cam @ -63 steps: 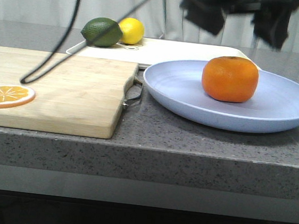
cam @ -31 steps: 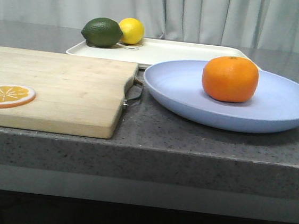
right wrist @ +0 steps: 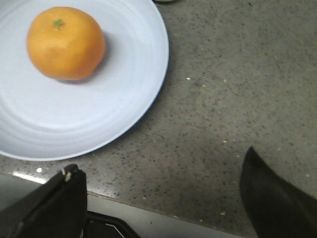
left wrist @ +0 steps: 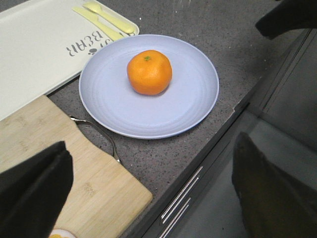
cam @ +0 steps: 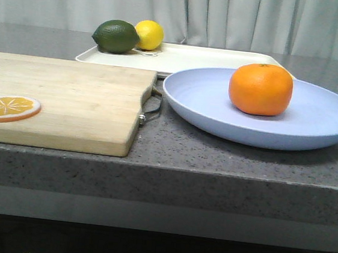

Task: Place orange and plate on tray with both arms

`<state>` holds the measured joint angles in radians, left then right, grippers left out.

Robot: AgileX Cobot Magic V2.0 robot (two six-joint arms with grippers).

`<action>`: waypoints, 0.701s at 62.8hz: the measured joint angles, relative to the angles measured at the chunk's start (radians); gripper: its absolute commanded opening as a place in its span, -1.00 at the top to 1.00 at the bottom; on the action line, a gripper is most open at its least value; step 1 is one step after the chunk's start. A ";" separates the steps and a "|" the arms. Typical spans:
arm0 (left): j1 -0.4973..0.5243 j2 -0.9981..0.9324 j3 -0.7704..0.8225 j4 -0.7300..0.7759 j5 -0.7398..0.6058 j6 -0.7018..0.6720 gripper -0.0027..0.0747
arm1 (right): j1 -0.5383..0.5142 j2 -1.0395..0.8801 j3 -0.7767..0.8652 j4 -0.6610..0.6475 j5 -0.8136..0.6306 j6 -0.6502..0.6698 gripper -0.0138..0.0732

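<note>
Pale pleated curtain (cam: pixel 241 16) behind a grey speckled stone counter (cam: pixel 213 167)

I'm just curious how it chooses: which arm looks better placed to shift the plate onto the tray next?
Right, probably. The right hand hangs open, close to the rim of the plate, while the left hand, also open, looks at it from farther off.

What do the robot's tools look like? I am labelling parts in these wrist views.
Little shows. In the left wrist view, the left tool appears as two broad, matte black fingers with blunt, angled tips. In the right wrist view, the right tool shows similar black fingers, one carrying a small pale mark at its tip. No cables or lettering are visible on the tools.
</note>
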<state>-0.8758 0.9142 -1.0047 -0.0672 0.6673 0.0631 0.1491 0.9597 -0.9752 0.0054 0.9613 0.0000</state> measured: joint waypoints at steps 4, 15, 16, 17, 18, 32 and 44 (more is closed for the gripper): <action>0.000 -0.055 0.023 0.000 0.000 0.000 -0.70 | -0.045 0.045 -0.037 0.004 0.032 0.000 -0.77; 0.000 -0.157 0.041 0.000 0.004 0.000 -0.70 | -0.184 0.152 -0.082 0.114 0.064 -0.056 -0.77; 0.000 -0.162 0.041 0.000 0.004 0.000 -0.70 | -0.194 0.160 -0.082 0.131 0.066 -0.067 -0.77; 0.000 -0.169 0.041 0.000 0.004 0.000 -0.70 | -0.203 0.169 -0.082 0.150 0.066 -0.080 -0.77; 0.000 -0.173 0.041 0.000 0.004 0.000 -0.70 | -0.216 0.178 -0.082 0.170 0.068 -0.093 -0.77; 0.000 -0.179 0.043 0.000 0.012 0.000 -0.70 | -0.268 0.315 -0.082 0.460 0.086 -0.299 -0.77; 0.000 -0.179 0.043 0.000 0.015 0.000 -0.70 | -0.270 0.430 -0.083 0.572 0.080 -0.371 -0.76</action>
<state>-0.8758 0.7349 -0.9620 -0.0672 0.6821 0.0631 -0.1213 1.3899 -1.0584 0.5771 1.0418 -0.3705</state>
